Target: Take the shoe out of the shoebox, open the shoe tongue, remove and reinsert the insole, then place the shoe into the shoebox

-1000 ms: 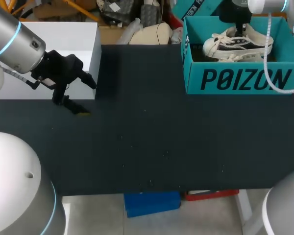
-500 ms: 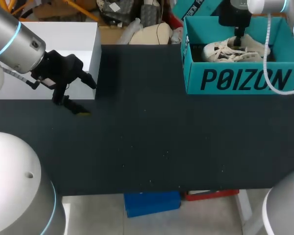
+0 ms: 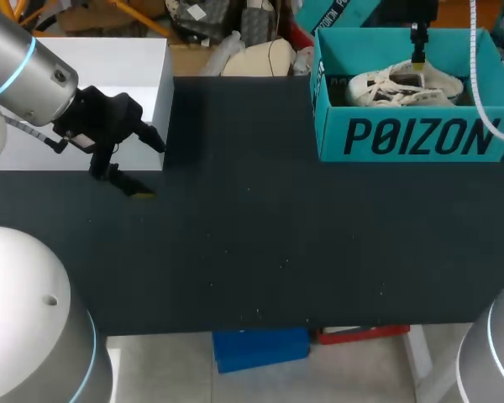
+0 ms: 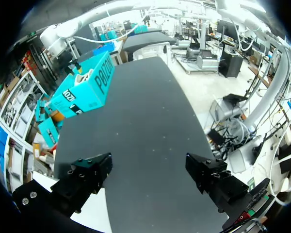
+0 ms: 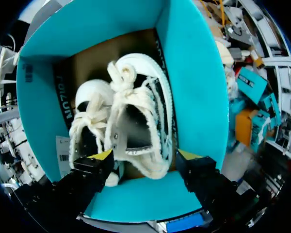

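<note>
From the head view, the shoebox point(image 3: 407, 134) wall hides the lower side of the shoe point(image 3: 403, 84).

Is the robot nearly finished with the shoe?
Nearly, it seems. Done: the white lace-up canvas shoe lies inside the teal cardboard shoebox, lowered there moments ago. In hand: nothing; the right tool hangs open over the shoe, and the left tool is open above the black table. Left: probably just drawing the right tool away.

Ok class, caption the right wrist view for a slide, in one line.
Open right end effector hovers over the shoebox, white shoes lying inside.
</note>
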Tool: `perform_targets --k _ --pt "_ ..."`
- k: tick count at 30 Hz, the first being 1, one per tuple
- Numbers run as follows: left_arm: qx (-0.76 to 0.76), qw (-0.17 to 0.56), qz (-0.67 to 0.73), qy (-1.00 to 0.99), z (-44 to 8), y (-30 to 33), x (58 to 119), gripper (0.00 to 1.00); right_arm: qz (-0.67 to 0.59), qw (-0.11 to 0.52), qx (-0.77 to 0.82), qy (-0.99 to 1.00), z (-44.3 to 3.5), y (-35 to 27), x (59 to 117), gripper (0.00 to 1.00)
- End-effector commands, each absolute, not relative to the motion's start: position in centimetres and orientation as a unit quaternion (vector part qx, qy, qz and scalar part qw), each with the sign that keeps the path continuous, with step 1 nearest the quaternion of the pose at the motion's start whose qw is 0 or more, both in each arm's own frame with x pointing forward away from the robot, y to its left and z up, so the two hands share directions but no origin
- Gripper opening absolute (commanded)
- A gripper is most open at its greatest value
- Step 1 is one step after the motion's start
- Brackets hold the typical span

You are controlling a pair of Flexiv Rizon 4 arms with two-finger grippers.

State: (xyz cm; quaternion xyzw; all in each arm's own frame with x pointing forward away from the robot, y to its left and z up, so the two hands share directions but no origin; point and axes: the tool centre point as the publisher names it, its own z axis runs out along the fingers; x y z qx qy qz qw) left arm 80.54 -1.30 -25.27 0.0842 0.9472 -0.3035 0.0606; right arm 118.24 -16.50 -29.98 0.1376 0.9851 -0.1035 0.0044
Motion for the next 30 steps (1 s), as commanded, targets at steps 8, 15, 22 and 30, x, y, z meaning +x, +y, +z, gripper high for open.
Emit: perform_targets --k 8,15,22,30 --pt "0.084 0.060 -0.301 0.948 -25.3 -1.3 80.5 1.00 -0.109 0.018 0.131 0.985 -22.8 -12.3 111.2 0.00" --pt "0.084 0.060 -0.301 0.948 -25.3 -1.3 80.5 1.00 -0.103 0.054 0.114 0.987 -20.5 -8.2 108.2 0.00" --pt "0.084 0.060 -0.301 0.948 -25.3 -1.3 80.5 1.00 -0.086 0.052 0.102 0.990 -19.3 -2.1 103.2 0.00" --pt "0.084 0.060 -0.301 0.948 -25.3 -1.3 80.5 1.00 -0.081 0.044 0.074 0.993 -19.6 5.5 95.8 0.00"
